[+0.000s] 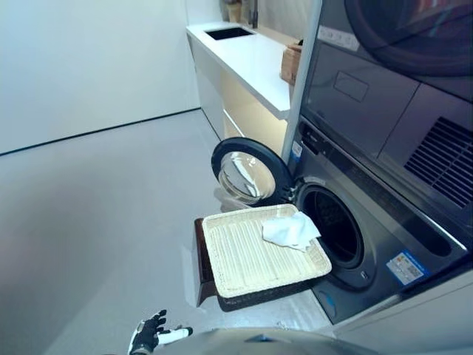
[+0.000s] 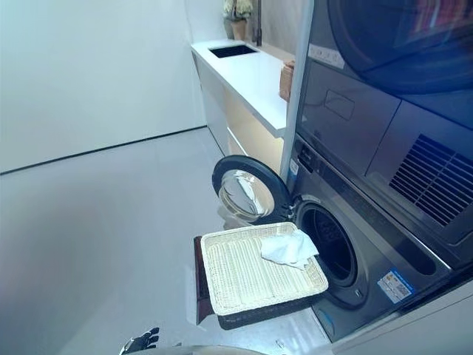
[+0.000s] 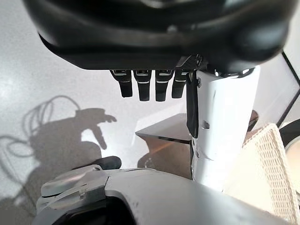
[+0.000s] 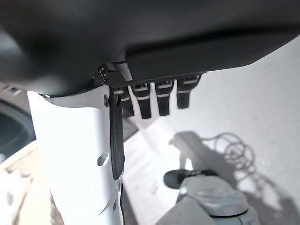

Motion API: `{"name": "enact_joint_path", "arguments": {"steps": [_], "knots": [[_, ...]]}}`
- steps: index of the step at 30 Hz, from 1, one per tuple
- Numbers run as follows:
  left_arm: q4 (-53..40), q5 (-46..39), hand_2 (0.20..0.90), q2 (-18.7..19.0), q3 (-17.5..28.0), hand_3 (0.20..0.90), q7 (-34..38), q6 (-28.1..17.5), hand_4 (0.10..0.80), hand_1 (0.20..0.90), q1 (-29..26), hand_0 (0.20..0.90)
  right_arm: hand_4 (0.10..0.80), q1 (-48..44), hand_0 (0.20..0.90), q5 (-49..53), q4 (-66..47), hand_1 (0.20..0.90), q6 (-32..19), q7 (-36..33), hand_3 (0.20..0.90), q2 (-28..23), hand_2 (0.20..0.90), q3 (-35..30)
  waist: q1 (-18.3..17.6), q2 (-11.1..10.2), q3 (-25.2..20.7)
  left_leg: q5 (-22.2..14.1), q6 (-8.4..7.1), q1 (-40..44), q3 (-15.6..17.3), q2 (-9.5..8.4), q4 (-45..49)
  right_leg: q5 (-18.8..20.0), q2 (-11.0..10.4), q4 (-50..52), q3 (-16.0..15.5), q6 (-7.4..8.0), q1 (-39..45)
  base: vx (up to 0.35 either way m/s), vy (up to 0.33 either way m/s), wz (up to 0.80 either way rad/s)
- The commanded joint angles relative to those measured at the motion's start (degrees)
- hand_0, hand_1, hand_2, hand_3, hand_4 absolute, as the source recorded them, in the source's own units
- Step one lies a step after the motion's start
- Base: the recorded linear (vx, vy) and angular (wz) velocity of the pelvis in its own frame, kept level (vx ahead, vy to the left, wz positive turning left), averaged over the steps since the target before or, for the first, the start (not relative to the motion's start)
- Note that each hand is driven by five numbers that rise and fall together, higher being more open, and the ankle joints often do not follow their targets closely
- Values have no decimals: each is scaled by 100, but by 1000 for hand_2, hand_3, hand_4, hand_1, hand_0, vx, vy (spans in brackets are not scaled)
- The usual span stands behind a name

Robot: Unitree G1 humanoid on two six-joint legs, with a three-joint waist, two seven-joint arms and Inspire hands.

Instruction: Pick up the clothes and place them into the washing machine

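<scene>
A white cloth lies crumpled in the far right corner of the shallow wicker basket, next to the washing machine's drum opening. The basket rests on a low dark brown box. The machine's round door stands open to the left of the drum. My left hand hangs low at the bottom left, well short of the basket, with straight fingers and nothing in it. My right hand also hangs with straight fingers and is empty. The basket's edge shows in the left wrist view.
A second appliance is stacked above the washing machine. A white counter with a sink runs along the back, with a small wicker container on it. Grey floor spreads to the left.
</scene>
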Motion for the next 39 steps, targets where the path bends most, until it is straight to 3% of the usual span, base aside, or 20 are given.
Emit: {"name": "enact_joint_path", "arguments": {"steps": [1, 3, 5, 6, 8, 10, 12, 17, 23, 24, 26, 27, 29, 31, 34, 35, 37, 38, 39], "knots": [[-26, 56, 900, 252, 438, 900, -10, -140, 800, 900, -294, 900, 800, -246, 900, 127, -237, 900, -202, 101, 900, 110, 900, 127, -189, 10, 469, -520, -52, -55, -290, -14, 668, 1056, 170, 1747, 415, -61, -680, 118, 87, 22], [-37, 30, 900, 335, 478, 900, -18, -133, 800, 900, -350, 900, 800, -222, 900, 188, -354, 900, -189, 147, 900, 135, 900, 160, -327, -27, 521, -696, -51, 185, -438, -86, 669, 901, 359, 1449, 481, -188, -1173, 229, 8, 18], [-33, 5, 900, 353, 479, 900, -17, -137, 800, 900, -395, 900, 800, -228, 900, 184, -384, 900, -174, 159, 900, 128, 900, 155, -399, -62, 532, -789, -84, 298, -512, -121, 646, 883, 334, 1058, 411, -204, -1219, 262, -98, 27], [-73, -38, 900, 386, 448, 900, 12, -152, 800, 900, -468, 900, 800, -219, 900, 141, -480, 900, -127, 169, 900, 134, 900, 159, -498, -180, 507, -930, -174, 523, -614, -223, 510, 1133, 126, -154, 292, -109, -1411, 365, -161, 62], [-70, -79, 900, 398, 430, 900, 41, -158, 800, 900, -521, 900, 800, -233, 900, 124, -492, 900, -88, 149, 900, 131, 900, 133, -564, -158, 549, -1034, -225, 704, -705, -170, 450, 1300, 109, -674, 223, -61, -1376, 336, -150, 42], [-73, -142, 900, 384, 332, 900, 160, -179, 800, 900, -684, 900, 800, -249, 900, 92, -564, 900, -59, 170, 900, 173, 900, 185, -692, -281, 425, -1200, -317, 873, -906, -92, 380, 1384, 321, -861, 912, -60, -1303, 276, -154, -35], [-81, -200, 900, 274, 293, 900, 224, -158, 800, 900, -715, 900, 800, -259, 900, 99, -601, 900, -60, 168, 900, 177, 900, 186, -661, -283, 328, -1210, -394, 952, -962, 45, 362, 1390, 387, -797, 913, -71, -1216, 255, -186, 44], [-205, -280, 900, 129, 156, 900, 215, -172, 800, 900, -730, 900, 800, -340, 900, 23, -726, 900, -95, 208, 900, 75, 900, 333, -702, -170, 177, -898, -569, 811, -1249, 332, 740, 1174, 703, -688, 741, -241, -1046, 203, -206, 56], [-231, -309, 900, 71, 111, 900, 220, -177, 800, 900, -761, 900, 800, -537, 900, 62, -798, 900, -126, 220, 900, 21, 900, 487, -636, -78, 164, -525, -706, 677, -1371, 452, 1032, 1000, 852, -717, 648, -366, -906, 134, -136, 25], [-222, -332, 900, 56, 105, 900, 220, -168, 800, 900, -783, 900, 800, -573, 900, 41, -819, 900, -126, 238, 900, 42, 900, 580, -608, -64, 165, -248, -766, 539, -1364, 469, 1387, 940, 902, -812, 619, -446, -755, 146, -146, -1], [-237, -366, 900, 40, 117, 900, 187, -153, 800, 900, -765, 900, 800, -600, 900, 59, -828, 900, -115, 256, 900, 40, 900, 623, -539, -141, 224, 172, -787, 112, -1271, 385, 2377, 855, 899, -944, 627, -572, -467, 159, -190, 5], [-236, -366, 900, 42, 119, 900, 167, -157, 800, 900, -761, 900, 800, -605, 900, 53, -822, 900, -112, 257, 900, 50, 900, 647, -489, -200, 281, 295, -772, -104, -1267, 256, 2839, 825, 886, -991, 649, -628, -323, 120, -168, 21], [-256, -369, 900, 33, 147, 900, 134, -132, 800, 900, -731, 900, 800, -637, 900, 42, -803, 900, -95, 274, 900, 34, 900, 686, -387, -312, 381, 399, -688, -422, -1236, -17, 3724, 795, 836, -1035, 732, -709, -104, 160, -150, 13], [-240, -363, 900, 17, 161, 900, 122, -124, 800, 900, -706, 900, 800, -715, 900, 34, -755, 900, -71, 236, 900, 30, 900, 719, -290, -350, 448, 341, -610, -859, -987, -24, 4035, 718, 816, -1035, 790, -750, 66, 156, -81, -29], [-232, -373, 900, 52, 146, 900, 159, -128, 800, 900, -705, 900, 800, -879, 900, 118, -715, 900, -83, 199, 900, 54, 900, 786, -104, -399, 554, 109, -511, -1559, -607, 185, 3357, 544, 816, -1004, 891, -722, 302, 192, 8, -22], [-199, -388, 900, 84, 133, 900, 206, -132, 800, 900, -745, 900, 800, -945, 900, 148, -703, 900, -106, 165, 900, 60, 900, 833, -69, -346, 582, 201, -544, -1709, -500, 349, 2649, 438, 882, -1029, 929, -693, 365, 232, 101, -24], [-212, -411, 900, 106, 107, 900, 258, -108, 800, 900, -771, 900, 800, -1003, 900, 230, -713, 900, -133, 108, 900, 71, 900, 873, 21, -135, 572, 535, -692, -1781, -404, 719, 1127, 230, 1065, -1122, 992, -577, 536, 329, 181, -26], [-175, -385, 900, 96, 39, 900, 301, -92, 800, 900, -801, 900, 800, -1008, 900, 290, -713, 900, -151, 60, 900, 67, 900, 874, 56, -72, 589, 718, -781, -1962, -211, 906, 259, 99, 1095, -1221, 1032, -517, 709, 464, 258, 4], [-146, -331, 900, 73, -37, 900, 347, -42, 800, 900, -869, 900, 800, -1009, 900, 361, -704, 900, -134, 2, 900, 52, 900, 823, 65, -21, 555, 942, -893, -1888, 87, 979, -347, -82, 1026, -1267, 983, -448, 935, 443, 229, 4]]}}
